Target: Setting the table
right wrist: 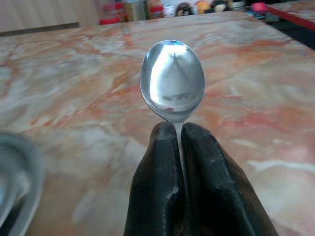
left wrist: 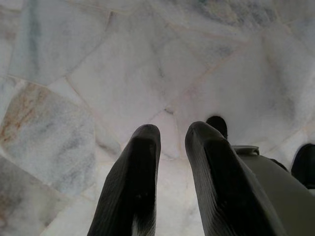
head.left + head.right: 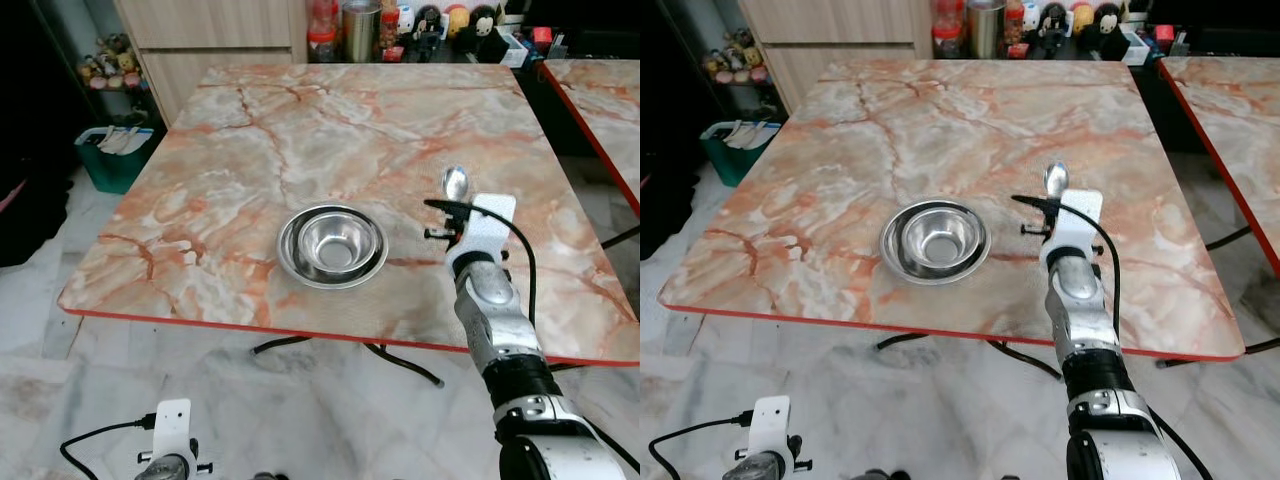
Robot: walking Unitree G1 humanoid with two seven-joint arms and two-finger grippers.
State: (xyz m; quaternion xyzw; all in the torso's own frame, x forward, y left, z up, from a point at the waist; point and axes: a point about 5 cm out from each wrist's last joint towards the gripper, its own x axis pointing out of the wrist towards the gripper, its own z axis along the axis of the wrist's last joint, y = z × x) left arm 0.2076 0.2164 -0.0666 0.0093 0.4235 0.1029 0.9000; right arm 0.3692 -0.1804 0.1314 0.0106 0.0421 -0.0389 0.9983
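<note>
Right hand (image 1: 179,147) is clamped tight on the neck of a metal spoon (image 3: 456,184), whose oval head stands out past the fingertips and points away from the robot, so the spoon's long axis runs in line with the forearm. It hovers over the marbled surface (image 3: 300,130), just to the right of the steel bowl (image 3: 332,245) and a little beyond its far rim. The spoon lies roughly parallel to the bowl's right side, so setting it down beside the bowl looks like mostly a lowering. Left hand (image 2: 172,147) hangs idle over the tiled floor (image 2: 123,73), well away from the bowl, its fingers slightly parted and holding nothing.
</note>
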